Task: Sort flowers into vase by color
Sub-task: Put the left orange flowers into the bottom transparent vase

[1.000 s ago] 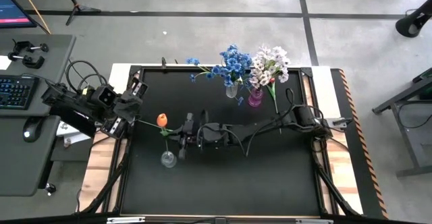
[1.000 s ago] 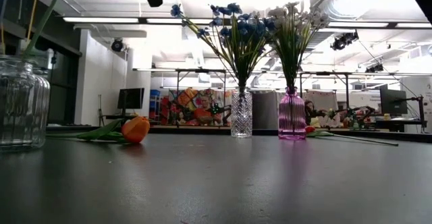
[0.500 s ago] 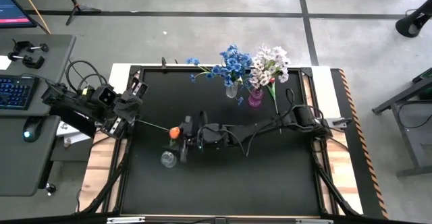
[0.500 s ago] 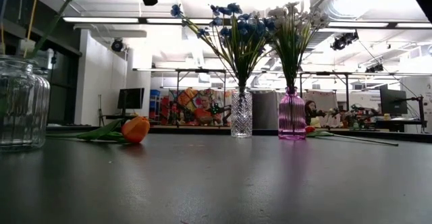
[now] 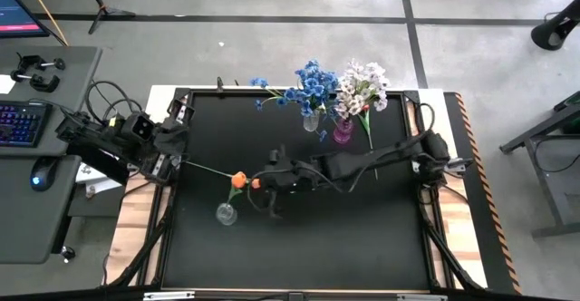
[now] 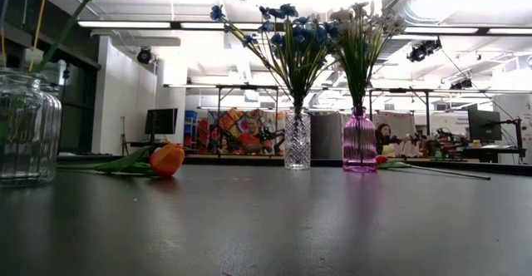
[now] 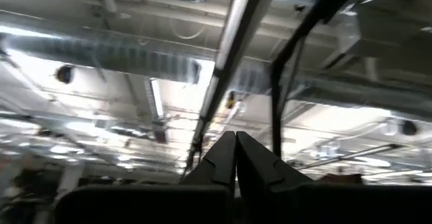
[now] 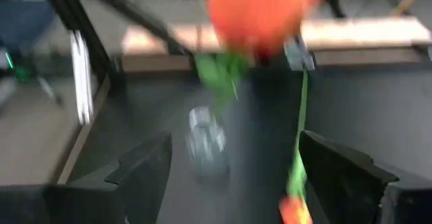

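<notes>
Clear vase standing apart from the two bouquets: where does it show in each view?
High view: clear vase left of picture centre, below the bouquets.
Low view: at the far left edge, close to the camera.
Left wrist view: not in it.
Right wrist view: blurred, near the middle.
Landmark: purple vase holding the white flowers, also seen right of centre in the low view.

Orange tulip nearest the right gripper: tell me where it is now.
In the high view the orange tulip sits left of centre, just above the clear vase, beside the open right gripper.
</notes>
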Robot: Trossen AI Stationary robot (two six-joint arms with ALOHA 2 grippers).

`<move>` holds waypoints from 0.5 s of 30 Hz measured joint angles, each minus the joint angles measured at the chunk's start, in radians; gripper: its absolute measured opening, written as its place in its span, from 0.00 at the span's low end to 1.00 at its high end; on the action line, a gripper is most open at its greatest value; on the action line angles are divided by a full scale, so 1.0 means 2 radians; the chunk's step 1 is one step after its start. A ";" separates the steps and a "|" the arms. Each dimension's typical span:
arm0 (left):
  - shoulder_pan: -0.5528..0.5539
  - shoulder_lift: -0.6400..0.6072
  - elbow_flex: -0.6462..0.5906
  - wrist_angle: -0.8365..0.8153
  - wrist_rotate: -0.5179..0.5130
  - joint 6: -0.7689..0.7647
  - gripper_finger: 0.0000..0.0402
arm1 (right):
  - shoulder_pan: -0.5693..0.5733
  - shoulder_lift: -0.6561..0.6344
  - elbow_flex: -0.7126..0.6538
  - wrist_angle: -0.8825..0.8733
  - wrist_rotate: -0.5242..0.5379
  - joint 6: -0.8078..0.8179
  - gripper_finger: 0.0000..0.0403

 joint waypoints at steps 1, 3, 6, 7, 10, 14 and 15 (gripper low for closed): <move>0.000 0.001 0.000 -0.001 -0.011 0.003 0.00 | 0.001 -0.007 0.000 -0.035 0.000 0.001 0.77; 0.000 0.006 0.000 -0.009 -0.040 -0.001 0.00 | 0.005 -0.022 0.000 -0.105 0.001 0.014 0.77; 0.002 0.023 0.007 -0.058 -0.087 -0.022 0.00 | 0.016 -0.035 -0.003 -0.192 0.001 0.033 0.77; 0.005 0.030 0.015 -0.093 -0.097 -0.027 0.00 | 0.020 -0.038 -0.007 -0.215 0.001 0.036 0.77; 0.023 0.043 0.059 -0.229 -0.114 -0.031 0.00 | 0.034 -0.043 -0.014 -0.268 0.006 0.046 0.77; 0.080 0.039 0.165 -0.403 -0.140 -0.059 0.01 | 0.052 -0.043 -0.016 -0.318 0.008 0.058 0.77; 0.102 0.041 0.193 -0.463 -0.137 -0.071 0.01 | 0.056 -0.043 -0.016 -0.321 0.008 0.061 0.77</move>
